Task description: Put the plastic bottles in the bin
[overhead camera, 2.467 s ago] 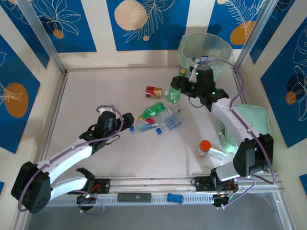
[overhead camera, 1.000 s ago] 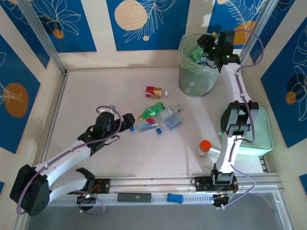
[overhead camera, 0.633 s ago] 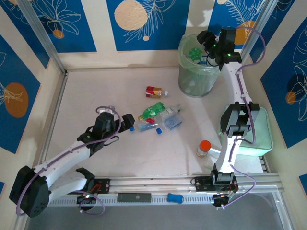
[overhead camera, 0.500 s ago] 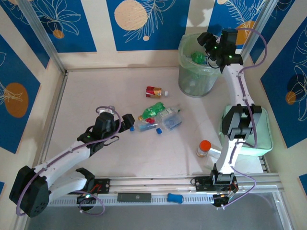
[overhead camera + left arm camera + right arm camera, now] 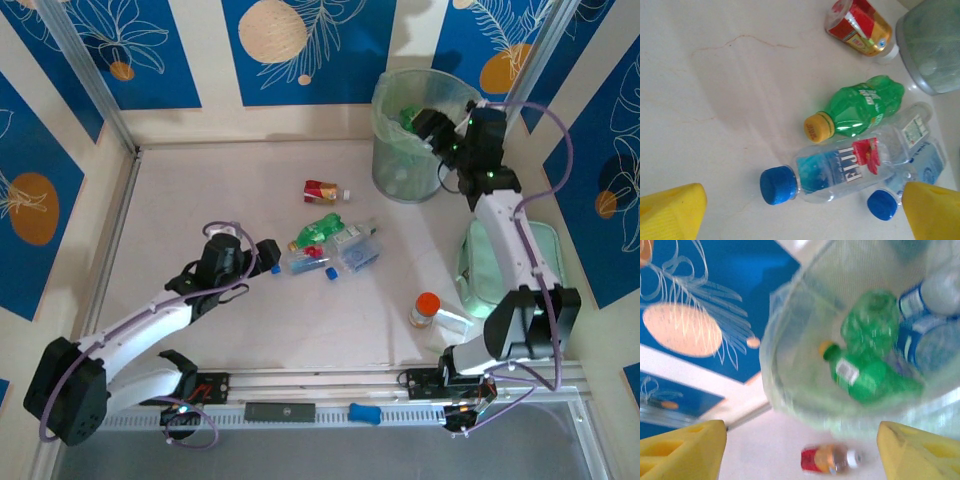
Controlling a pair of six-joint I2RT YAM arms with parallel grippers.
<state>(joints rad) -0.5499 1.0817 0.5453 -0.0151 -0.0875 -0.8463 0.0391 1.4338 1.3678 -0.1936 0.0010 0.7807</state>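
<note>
**Desk:** What is at far left?

**Photographer:** The left gripper [image 5: 802,202] hovers low over the table [image 5: 200,200]. Its yellow fingers [image 5: 670,212] are spread fully apart and empty, and a clear blue-capped bottle [image 5: 840,167] lies on its side just ahead of them.

**Desk:** So that is the pick?

**Photographer:** It looks so. To do it well, the fingers should come down astride the bottle's labelled middle, across its width, not at the cap. The spot is crowded. A green bottle [image 5: 860,107] with a yellow cap lies just beside it on one side, and a second blue-capped bottle [image 5: 920,167] on the other. A straight descent and a clean lift should keep those neighbours from rolling off.

**Desk:** And further right?

**Photographer:** A red-and-gold bottle [image 5: 322,190] lies apart from the cluster, nearer the bin [image 5: 400,175]. The bin stands at the back right with green and blue-labelled bottles already inside. The right gripper [image 5: 802,432] hangs above its mouth, fingers apart and nothing between them.

**Desk:** Any wording legible?

**Photographer:** "FIJI", in capitals on the clear bottle's blue label, beside a red flower. The other labels are too small or too blurred to read.
</note>
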